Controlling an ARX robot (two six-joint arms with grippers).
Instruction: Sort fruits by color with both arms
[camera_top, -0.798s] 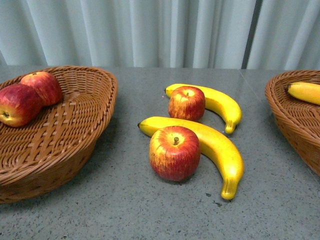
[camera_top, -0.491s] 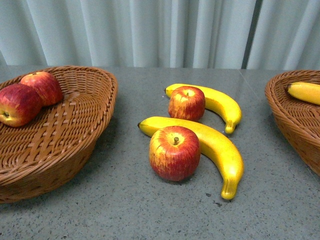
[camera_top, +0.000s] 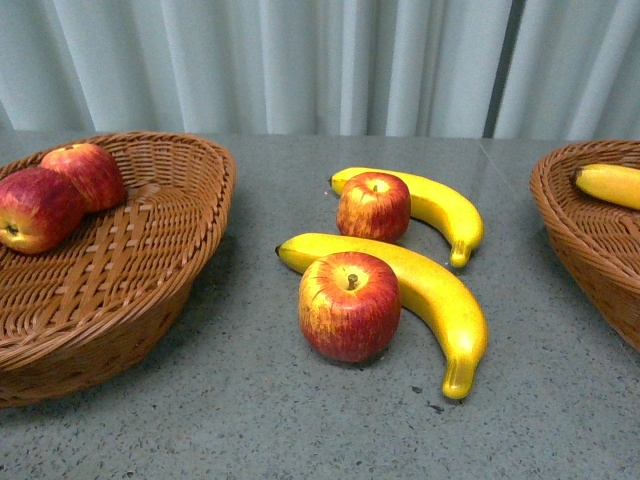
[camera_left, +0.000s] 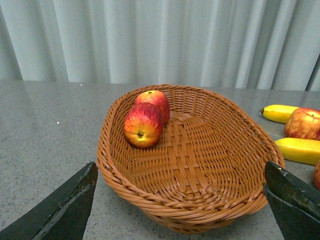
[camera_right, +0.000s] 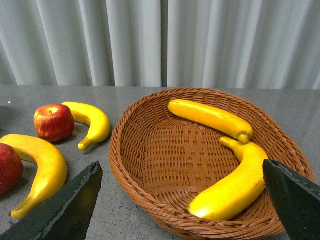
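While neither arm appears in the front view, each wrist view shows two black fingers spread wide with nothing between them. The left gripper (camera_left: 180, 167) is released and faces the left basket (camera_left: 120, 165). The right gripper (camera_right: 181, 165) is likewise released and faces the right basket (camera_right: 125, 165). The left basket holds two apples (camera_left: 144, 125), touching each other against its far wall. The right basket holds two bananas (camera_right: 210, 118), their ends close together. Four fruits lie between the baskets on the grey table (camera_top: 250, 400). The near apple (camera_top: 349, 305) stands stem up against the inner curve of the near banana (camera_top: 435, 292). The far apple (camera_top: 373, 206) sits likewise against the far banana (camera_top: 445, 207).
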